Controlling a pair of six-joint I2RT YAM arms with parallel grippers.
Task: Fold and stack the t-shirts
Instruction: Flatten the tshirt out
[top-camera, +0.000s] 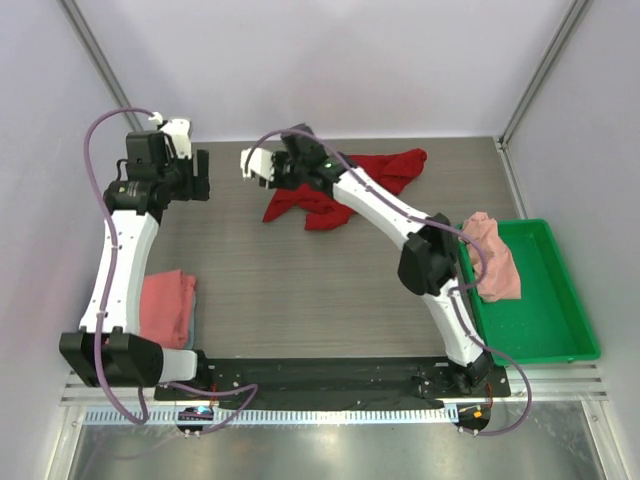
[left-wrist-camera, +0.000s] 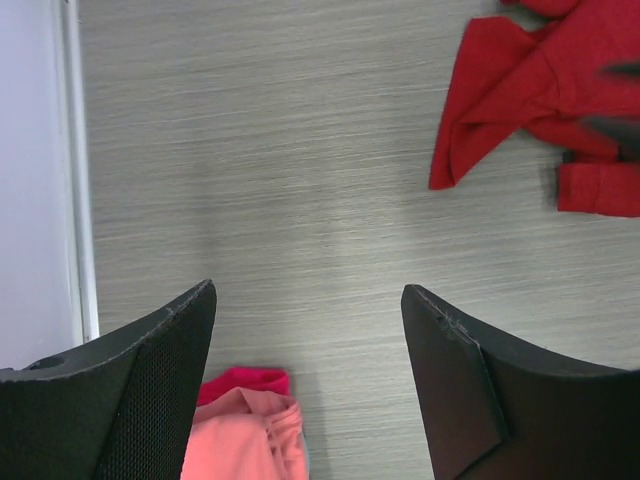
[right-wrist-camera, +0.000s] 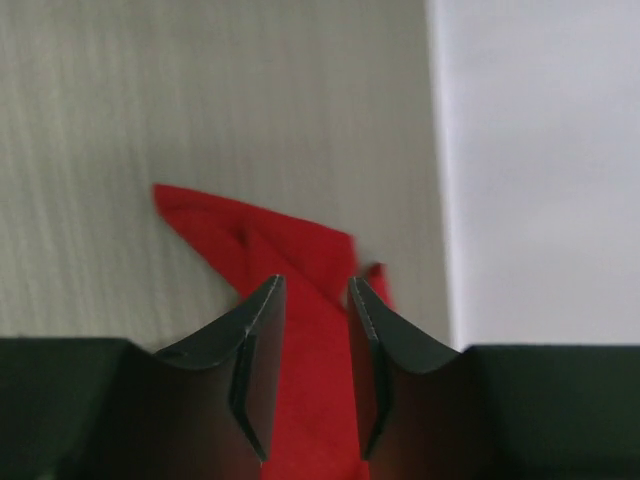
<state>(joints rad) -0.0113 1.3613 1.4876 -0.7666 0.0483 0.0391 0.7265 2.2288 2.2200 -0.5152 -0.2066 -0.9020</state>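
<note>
A deep red t-shirt (top-camera: 385, 172) lies crumpled on the table at the back centre. My right gripper (top-camera: 262, 168) hovers at its left end. In the right wrist view its jaws (right-wrist-camera: 316, 288) stand a narrow gap apart, open, and the red cloth (right-wrist-camera: 255, 232) shows beneath and between them. A folded stack topped by a salmon-pink t-shirt (top-camera: 168, 306) lies at the near left, with a thin pale blue-grey edge on its right side. My left gripper (top-camera: 198, 176) is at the back left, wide open (left-wrist-camera: 308, 295) over bare table with nothing in it. The stack (left-wrist-camera: 250, 440) is below it and the red t-shirt (left-wrist-camera: 540, 90) to its right.
A bright green tray (top-camera: 548, 322) sits at the near right, with another salmon-pink t-shirt (top-camera: 494, 258) draped over its left rim. White walls close in the table on the left, back and right. Both arm bases stand at the near edge.
</note>
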